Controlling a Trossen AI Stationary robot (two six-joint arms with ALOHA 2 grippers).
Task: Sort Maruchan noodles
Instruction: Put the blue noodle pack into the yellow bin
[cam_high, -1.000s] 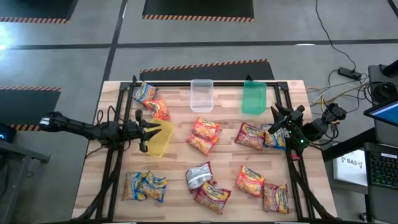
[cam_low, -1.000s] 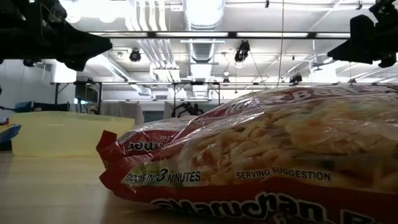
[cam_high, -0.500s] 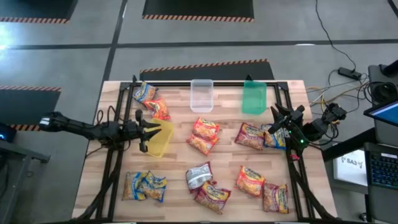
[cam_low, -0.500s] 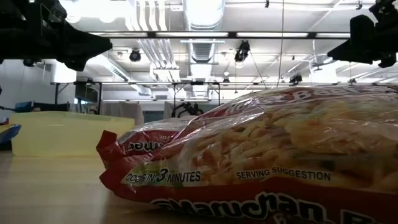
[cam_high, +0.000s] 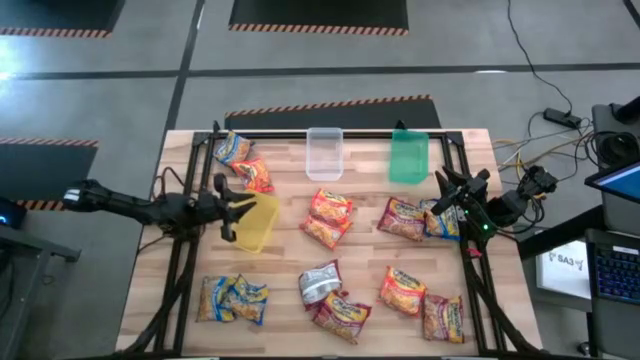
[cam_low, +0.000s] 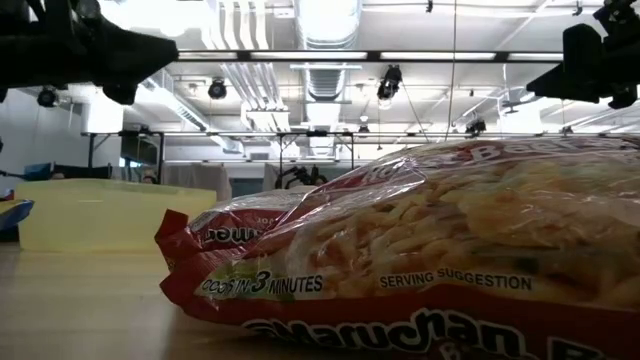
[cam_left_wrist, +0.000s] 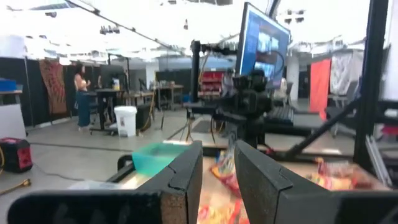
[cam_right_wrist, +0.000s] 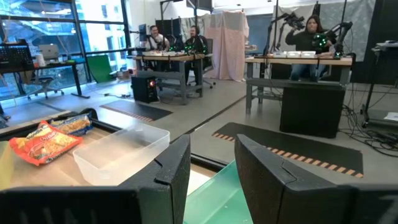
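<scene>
Now both my arms reach in level over a table (cam_high: 285, 305) strewn with noodle packets.

Most packets lie flat: a red pair (cam_high: 329, 217) at the centre with long axes running roughly side to side, a silvery one (cam_high: 319, 281) crumpled just nearer the front, and a yellow-and-blue pair (cam_high: 231, 299) at the front left. My left gripper (cam_high: 229, 210) stretches in from the left edge, fingers (cam_left_wrist: 185, 176) a narrow gap apart and holding nothing, at the yellow tub (cam_high: 257, 221). My right gripper (cam_high: 448, 193) pokes in from the right edge above a packet (cam_high: 441, 222), fingers (cam_right_wrist: 175, 165) slightly apart and empty, aimed toward the green tub (cam_high: 408, 157) and clear tub (cam_high: 324, 153).
</scene>
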